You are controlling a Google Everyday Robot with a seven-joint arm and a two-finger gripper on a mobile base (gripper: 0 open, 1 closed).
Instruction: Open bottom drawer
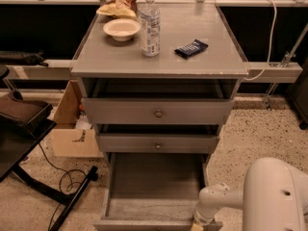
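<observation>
The grey cabinet (159,57) has three drawers. The bottom drawer (154,186) is pulled far out toward me, its plain grey inside bare; its front lies at the frame's lower edge, knob out of view. The top drawer (158,112) and middle drawer (158,145) each show a small round knob and stand slightly out. My white arm (274,196) comes in from the lower right. My gripper (198,224) is at the right end of the bottom drawer's front, mostly cut off by the frame's edge.
On the cabinet top stand a white bowl (121,29), a water bottle (150,24), a snack bag (120,1) and a dark packet (191,48). A cardboard box (72,129) and a black stand with cables (43,177) are on the floor at left.
</observation>
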